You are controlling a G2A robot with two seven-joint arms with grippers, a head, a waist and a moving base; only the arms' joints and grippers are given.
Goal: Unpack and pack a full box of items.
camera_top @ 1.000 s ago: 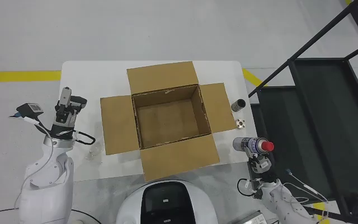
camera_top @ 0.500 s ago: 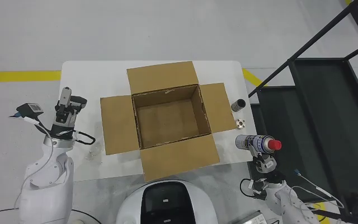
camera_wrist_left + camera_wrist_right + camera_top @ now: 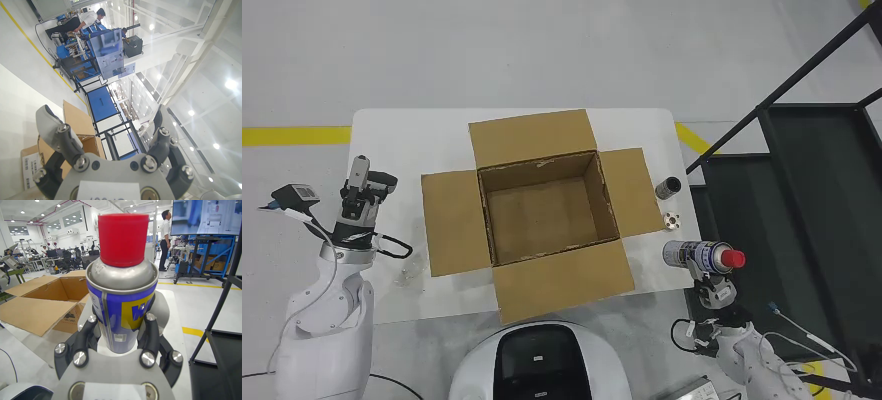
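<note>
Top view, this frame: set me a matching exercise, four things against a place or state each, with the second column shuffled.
Things:
1 can
2 box
3 left gripper
4 dark cylinder

Places or states:
a jaws apart, at the table's left edge
b flaps spread, mid-table
c standing on the table, right of the box
d clamped in the right gripper

Pairs: 1-d; 2-b; 3-a; 4-c
</note>
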